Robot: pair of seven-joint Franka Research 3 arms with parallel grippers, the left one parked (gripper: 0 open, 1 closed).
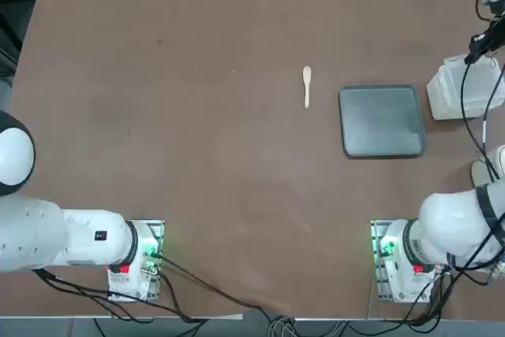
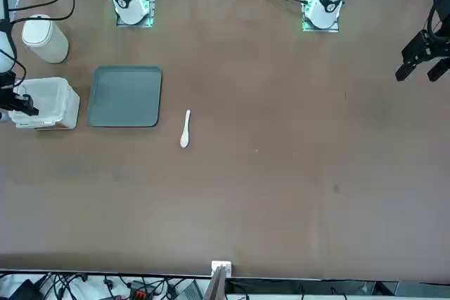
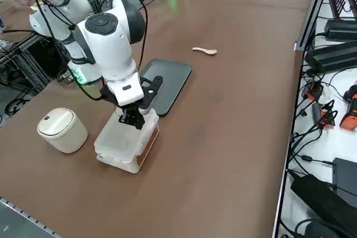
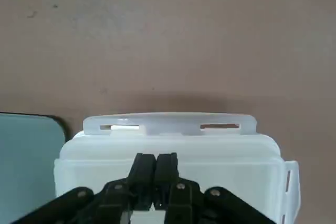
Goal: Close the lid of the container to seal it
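On brown tabletop [image 1: 221, 155], cables along its edges: dark grey flat tray [image 1: 382, 121], small pale spoon [image 1: 307, 85], round off-white cup [image 3: 62, 130]. Translucent white squarish plastic container [image 3: 125, 142] beside tray, translucent lid [image 4: 168, 145] down, latch tab facing away from my clenched right gripper [image 4: 156, 165], which hovers above it.

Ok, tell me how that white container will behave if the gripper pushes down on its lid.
The container looks like thin translucent plastic, so the lid will probably flex under the shut right gripper. It appears empty and light, so an off-centre push might slide it on the smooth table. Its low, broad shape makes tipping unlikely.
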